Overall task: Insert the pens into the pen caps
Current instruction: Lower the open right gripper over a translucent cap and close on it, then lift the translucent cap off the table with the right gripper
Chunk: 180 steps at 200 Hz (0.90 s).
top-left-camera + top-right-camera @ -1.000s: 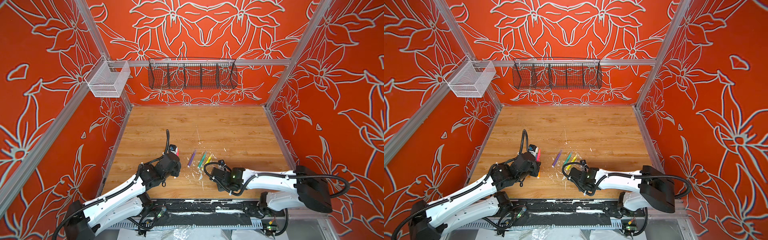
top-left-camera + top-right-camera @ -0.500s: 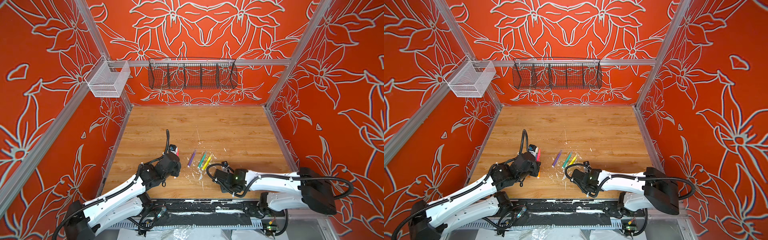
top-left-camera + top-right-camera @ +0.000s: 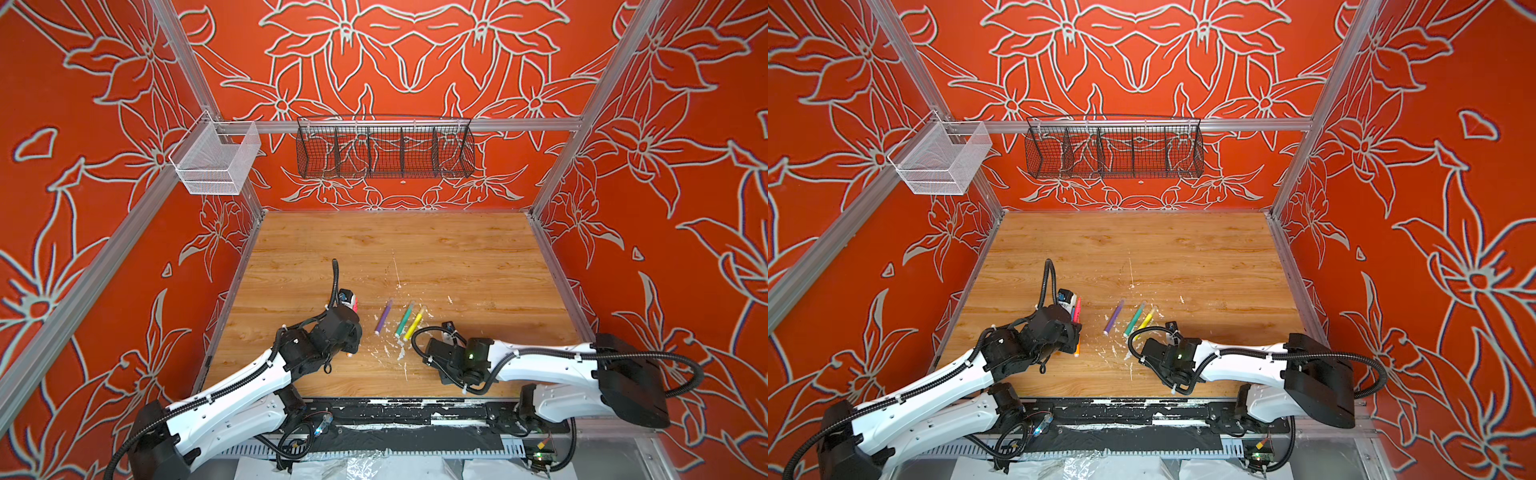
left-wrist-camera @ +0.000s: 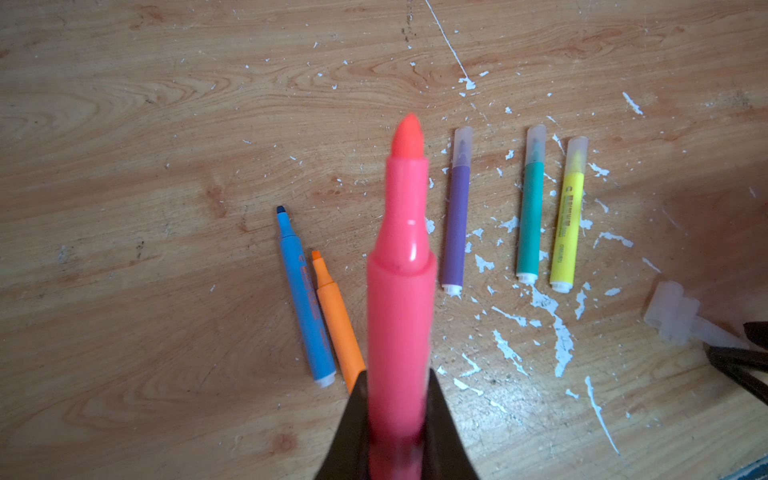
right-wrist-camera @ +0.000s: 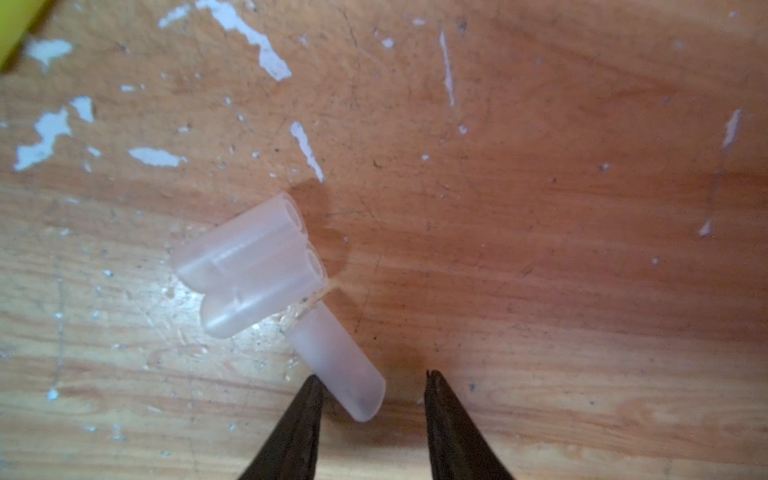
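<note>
Our left pincer (image 4: 397, 374) is closed on the pink pen (image 4: 401, 249). Our right pincer (image 5: 372, 374) stands open around a clear cap (image 5: 338, 357) lying on the surface (image 5: 540, 249). We judge the cap light and slippery, so we would pinch its middle.

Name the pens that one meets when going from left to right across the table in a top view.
blue pen → orange pen → pink pen → purple pen → green pen → yellow pen
</note>
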Tool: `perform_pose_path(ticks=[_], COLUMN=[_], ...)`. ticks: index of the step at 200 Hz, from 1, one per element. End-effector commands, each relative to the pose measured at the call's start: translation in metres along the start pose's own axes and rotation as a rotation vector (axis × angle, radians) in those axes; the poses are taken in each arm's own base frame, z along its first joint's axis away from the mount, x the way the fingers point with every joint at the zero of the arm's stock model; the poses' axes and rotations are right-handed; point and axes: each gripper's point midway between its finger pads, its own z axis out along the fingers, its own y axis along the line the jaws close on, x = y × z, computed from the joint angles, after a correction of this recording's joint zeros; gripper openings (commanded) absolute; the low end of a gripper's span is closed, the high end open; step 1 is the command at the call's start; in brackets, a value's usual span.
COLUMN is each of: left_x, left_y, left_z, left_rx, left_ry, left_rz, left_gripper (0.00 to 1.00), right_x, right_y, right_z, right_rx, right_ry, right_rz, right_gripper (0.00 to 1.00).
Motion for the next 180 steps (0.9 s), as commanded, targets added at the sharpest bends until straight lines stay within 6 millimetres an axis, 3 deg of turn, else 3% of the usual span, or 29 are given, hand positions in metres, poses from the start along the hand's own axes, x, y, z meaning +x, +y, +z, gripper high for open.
perform_pose_path(ticks=[1,35,93,180], left_x=[0.001,0.001,0.001,0.001], left_y=[0.002,0.001,0.001,0.001], left_z=[-0.001,-0.001,-0.001,-0.001], left_rx=[-0.009,-0.008,-0.007,-0.003], left_ry=[0.001,0.001,0.002,0.002], left_rz=[-0.012,-0.013,-0.012,-0.012], left_gripper=[0.0,0.0,0.0,0.0], right_x=[0.005,0.004,0.005,0.012], right_y=[-0.013,-0.016,-0.016,-0.017], right_z=[0.01,0.016,0.018,0.032], right_rx=[0.075,0.088,0.084,0.115], right_ry=[0.0,-0.007,-0.005,0.032], right_rz=[-0.012,-0.007,0.001,-0.007], right_gripper=[0.47,0.47,0.22,0.31])
